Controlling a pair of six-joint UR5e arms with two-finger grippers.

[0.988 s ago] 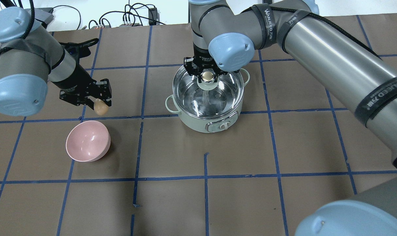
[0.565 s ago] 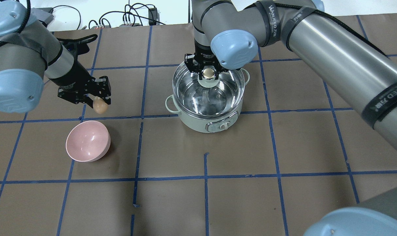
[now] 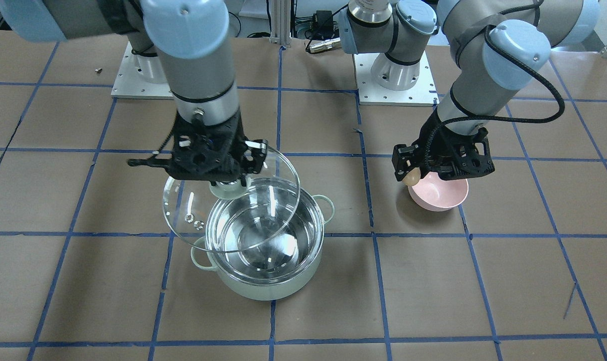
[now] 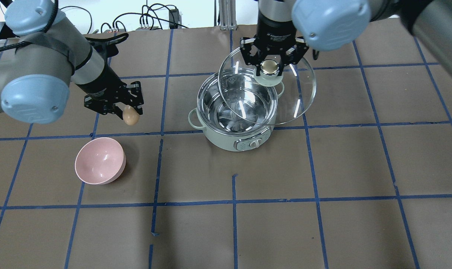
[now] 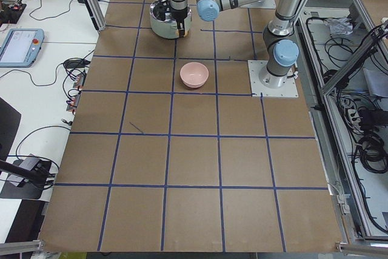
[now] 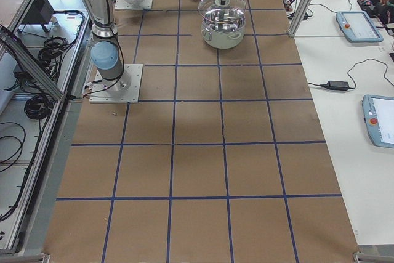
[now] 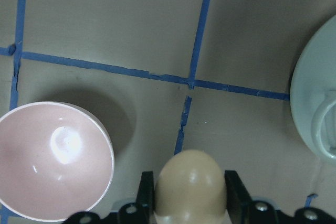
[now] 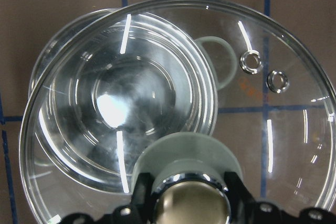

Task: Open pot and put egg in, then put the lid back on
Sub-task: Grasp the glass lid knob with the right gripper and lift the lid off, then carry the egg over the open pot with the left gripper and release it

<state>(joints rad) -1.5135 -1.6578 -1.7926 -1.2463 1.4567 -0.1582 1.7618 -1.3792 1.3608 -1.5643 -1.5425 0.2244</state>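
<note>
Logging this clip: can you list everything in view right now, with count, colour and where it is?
pot: one, pale mint with a steel inside, mid-table, nothing in it.
lid: one, clear glass with a cream knob, held tilted above the pot, offset toward the robot's right.
egg: one, tan, in the air on the pot's left.
bowl: one, pink, empty, on the table near the egg.
table: one, brown with a blue tape grid.
cables: several, black, far table edge.
left pincer: one, black, shut on the egg.
right pincer: one, black, shut on the lid's knob.
</note>
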